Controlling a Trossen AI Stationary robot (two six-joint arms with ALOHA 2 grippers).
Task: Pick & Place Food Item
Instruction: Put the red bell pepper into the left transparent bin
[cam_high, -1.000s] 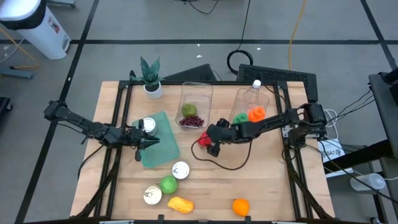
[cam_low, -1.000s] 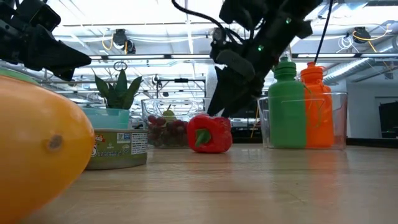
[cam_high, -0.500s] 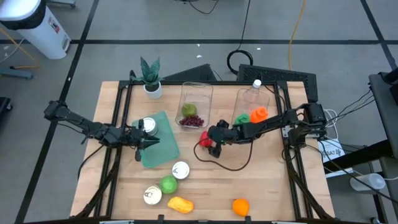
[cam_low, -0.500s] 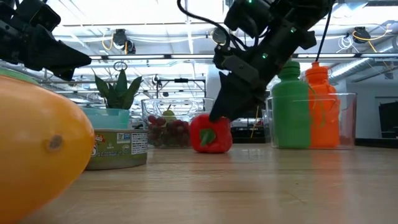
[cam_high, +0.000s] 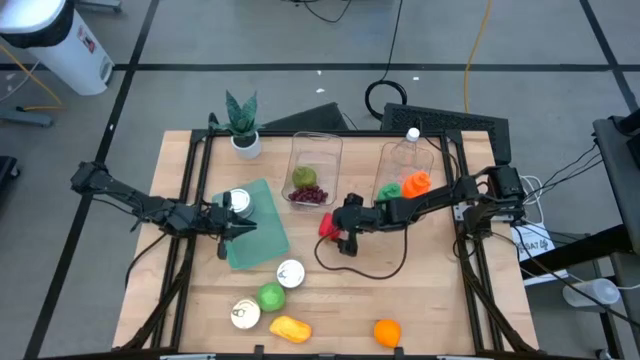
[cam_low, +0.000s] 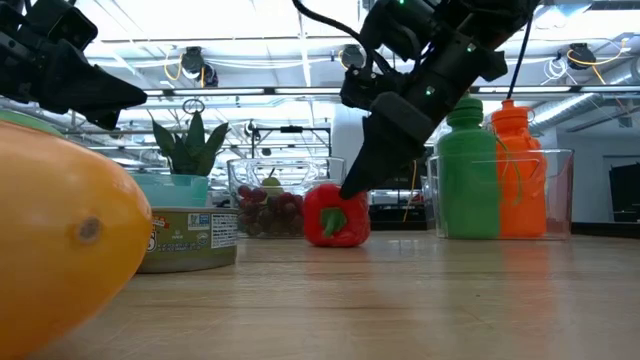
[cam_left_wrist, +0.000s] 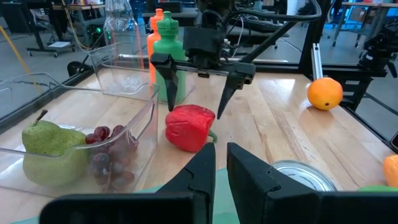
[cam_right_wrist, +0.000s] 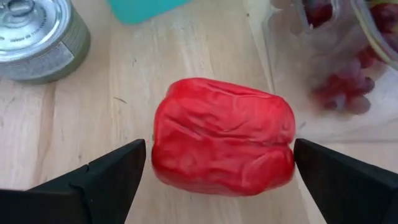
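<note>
The red bell pepper (cam_high: 326, 226) (cam_low: 335, 215) (cam_left_wrist: 189, 127) (cam_right_wrist: 224, 137) rests on its side on the wooden table, just in front of the clear bin of grapes. My right gripper (cam_high: 336, 229) (cam_right_wrist: 221, 155) is open and comes down at the pepper from the table's right. One finger (cam_right_wrist: 112, 174) stands on either side of the pepper, and I see no touch. My left gripper (cam_high: 232, 228) (cam_left_wrist: 221, 168) is shut and hovers over the teal mat (cam_high: 255, 228), pointing toward the pepper.
A clear bin (cam_high: 313, 160) with a pear and grapes stands behind the pepper. Another bin (cam_high: 405, 165) holds green and orange bottles. Cans (cam_high: 238, 203) (cam_high: 290, 272), a green fruit (cam_high: 271, 296), a mango (cam_high: 290, 328), an orange (cam_high: 387, 332), a potted plant (cam_high: 243, 125) and a black cable (cam_high: 375, 268) lie around.
My right gripper has dropped a little toward the red pepper, and its fingers have come down beside it. It has stayed open. The pepper has kept its place.
</note>
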